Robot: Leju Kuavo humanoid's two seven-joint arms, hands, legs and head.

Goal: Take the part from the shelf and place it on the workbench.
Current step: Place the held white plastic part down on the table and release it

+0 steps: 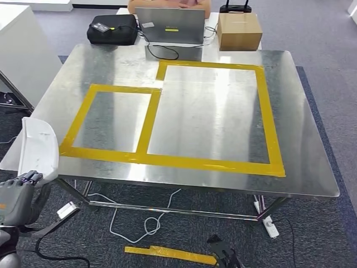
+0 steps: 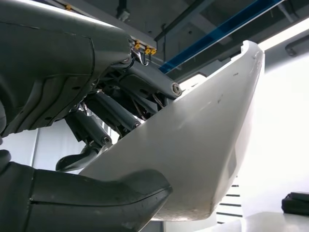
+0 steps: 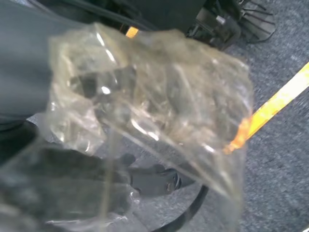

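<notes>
A white curved shell part (image 1: 38,148) stands upright just off the near left corner of the steel workbench (image 1: 294,123). My left hand (image 1: 21,195) grips its lower end from below. In the left wrist view the part (image 2: 204,145) lies between the thumb (image 2: 91,198) and the dark fingers (image 2: 146,79). The workbench top carries two rectangles of yellow tape (image 1: 147,120), with nothing inside them. My right hand (image 3: 146,176) hangs low over the carpet, blurred behind crumpled clear plastic film (image 3: 153,96), so its grip is unclear.
Beyond the workbench's far edge are a laptop (image 1: 170,25), a black bag (image 1: 112,29), a cardboard box (image 1: 239,30) and a person (image 1: 168,4). A white unit (image 1: 21,50) stands at left. Cables (image 1: 143,223), a power strip (image 1: 269,226) and a yellow strip (image 1: 168,254) lie on the carpet.
</notes>
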